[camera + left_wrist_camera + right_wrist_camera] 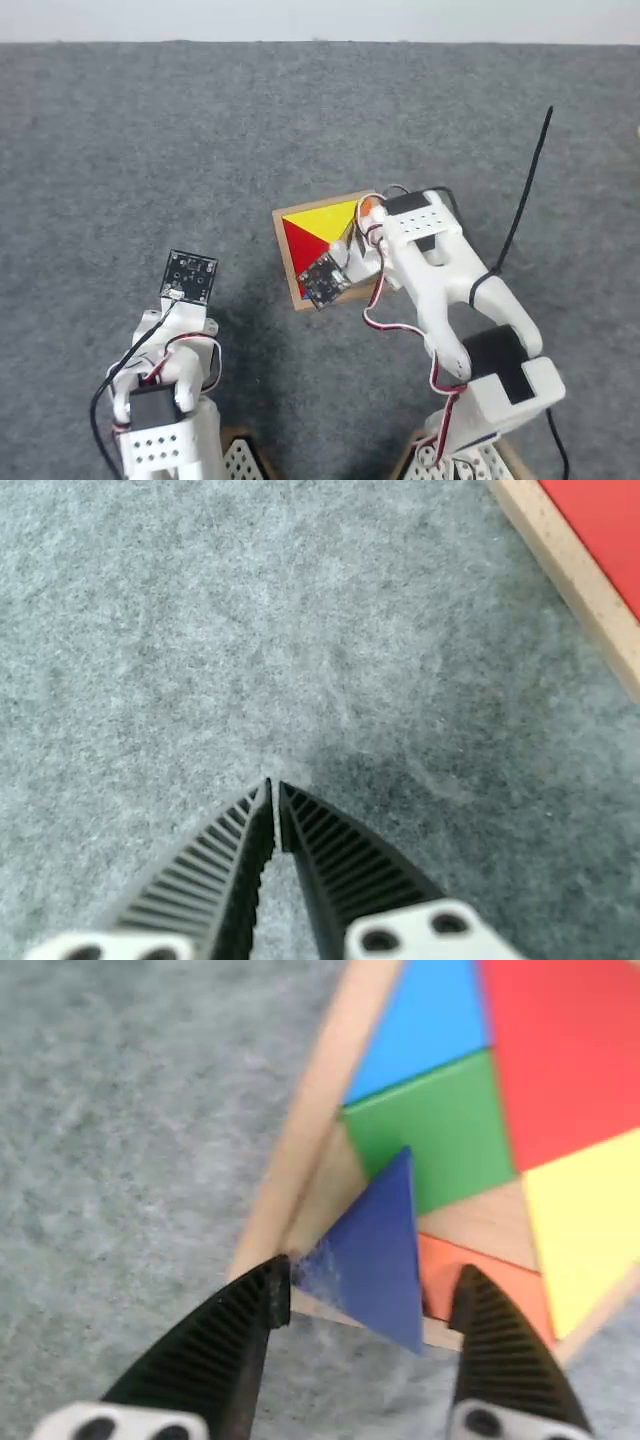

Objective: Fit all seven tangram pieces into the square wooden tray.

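The square wooden tray [285, 258] lies at mid-table, a yellow triangle [325, 217] and a red triangle [303, 245] showing in it. My right arm [440, 270] reaches over it. In the right wrist view the tray [320, 1090] holds light blue [435, 1020], green [440, 1130], red [560, 1050], yellow [590, 1220] and orange [480, 1270] pieces. A dark blue triangle [375, 1250] lies tilted over the tray's corner, between the fingers of my open right gripper [375, 1295]; one fingertip [275, 1280] touches its corner. My left gripper [272, 785] is shut on nothing above the felt.
Grey felt covers the table all round. A strip of the tray's rim [570, 560] and its red piece [600, 520] lie off to one side of my left gripper. A black cable [525, 200] rises beside the right arm. Bare wood [480, 1225] shows inside the tray.
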### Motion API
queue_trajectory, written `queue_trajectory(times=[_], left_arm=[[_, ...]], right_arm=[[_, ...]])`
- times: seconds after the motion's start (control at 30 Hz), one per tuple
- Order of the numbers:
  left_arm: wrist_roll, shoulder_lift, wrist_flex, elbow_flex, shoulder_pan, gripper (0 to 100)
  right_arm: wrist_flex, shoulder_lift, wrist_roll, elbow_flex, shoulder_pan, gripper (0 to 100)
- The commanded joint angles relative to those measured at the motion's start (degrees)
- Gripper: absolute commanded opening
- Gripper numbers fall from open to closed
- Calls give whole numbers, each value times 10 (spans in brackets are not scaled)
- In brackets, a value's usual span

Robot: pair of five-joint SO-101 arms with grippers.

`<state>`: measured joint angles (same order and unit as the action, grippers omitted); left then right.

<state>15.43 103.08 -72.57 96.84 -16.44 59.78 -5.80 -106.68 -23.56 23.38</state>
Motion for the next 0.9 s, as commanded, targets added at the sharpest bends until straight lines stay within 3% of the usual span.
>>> queue_trajectory(times=[0.0, 0.37, 0.43, 0.67, 0.87], left_arm=[[8, 11, -3, -4, -4, 12], [8, 11, -3, -4, -4, 12], [8, 11, -3, -4, -4, 12], [8, 11, -3, -4, -4, 12], [8, 11, -3, -4, -4, 12]], right_arm=[[18, 7, 13, 47, 3, 281], [58, 8, 36, 103, 12, 281], [58, 7, 103, 127, 22, 281], [58, 1, 448, 195, 53, 281], [57, 1, 586, 129, 75, 281]])
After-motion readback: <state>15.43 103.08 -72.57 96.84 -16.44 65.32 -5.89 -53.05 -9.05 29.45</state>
